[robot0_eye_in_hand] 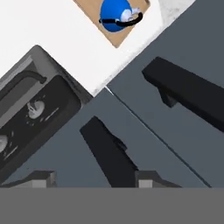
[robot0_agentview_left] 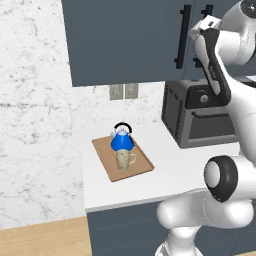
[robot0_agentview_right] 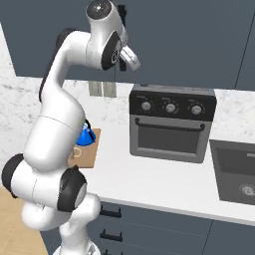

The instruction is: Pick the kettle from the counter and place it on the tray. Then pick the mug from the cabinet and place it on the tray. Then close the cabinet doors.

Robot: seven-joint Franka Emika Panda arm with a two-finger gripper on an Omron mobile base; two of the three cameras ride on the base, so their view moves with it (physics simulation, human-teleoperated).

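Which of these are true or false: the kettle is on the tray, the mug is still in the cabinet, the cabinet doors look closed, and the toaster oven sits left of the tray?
1. The kettle is on the tray. True.
2. The mug is in the cabinet. False: it stands on the tray, in front of the kettle.
3. The cabinet doors look closed. True.
4. The toaster oven sits left of the tray. False: it sits to the right.

One kettle (robot0_agentview_left: 122, 140), one mug (robot0_agentview_left: 124, 160), one tray (robot0_agentview_left: 142, 161), two cabinet doors (robot0_agentview_left: 125, 40), two black bar handles (robot0_agentview_left: 183, 37), one toaster oven (robot0_agentview_right: 171, 123), one table (robot0_agentview_left: 175, 170).
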